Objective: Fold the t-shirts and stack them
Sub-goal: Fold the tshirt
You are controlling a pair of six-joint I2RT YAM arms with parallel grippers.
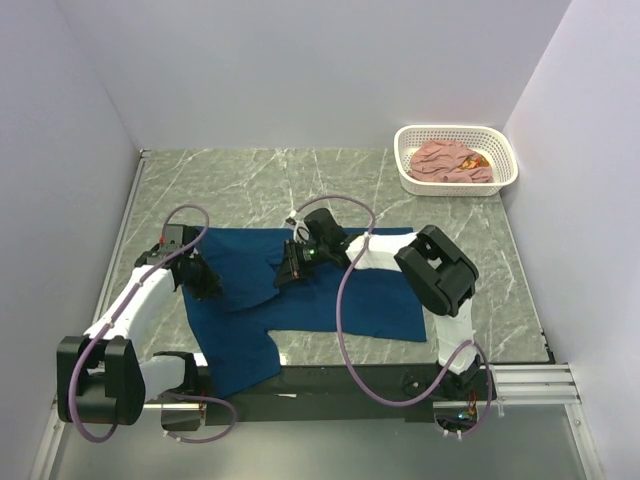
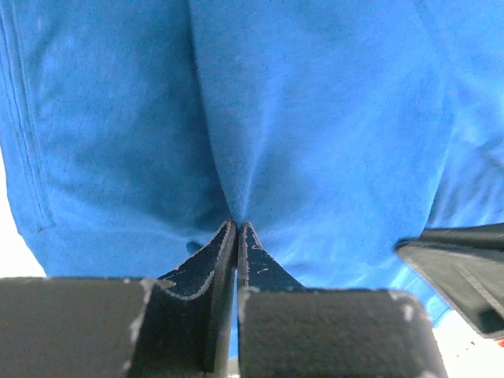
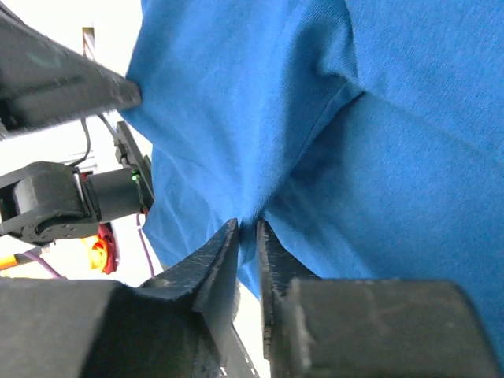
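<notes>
A navy blue t-shirt (image 1: 330, 295) lies spread on the marble table, one sleeve hanging toward the near edge. My left gripper (image 1: 205, 280) sits on its left edge; up close the left gripper (image 2: 237, 224) is shut, pinching a ridge of blue t-shirt (image 2: 315, 118). My right gripper (image 1: 290, 268) rests on the shirt's upper middle by a raised fold. In the right wrist view the right gripper (image 3: 248, 227) is slightly open at a pleat of the blue t-shirt (image 3: 378, 142). A pink t-shirt (image 1: 452, 160) lies crumpled in the basket.
A white perforated basket (image 1: 505, 150) stands at the back right corner of the table. White walls close in the left, back and right sides. Bare marble (image 1: 260, 185) stretches behind the blue shirt.
</notes>
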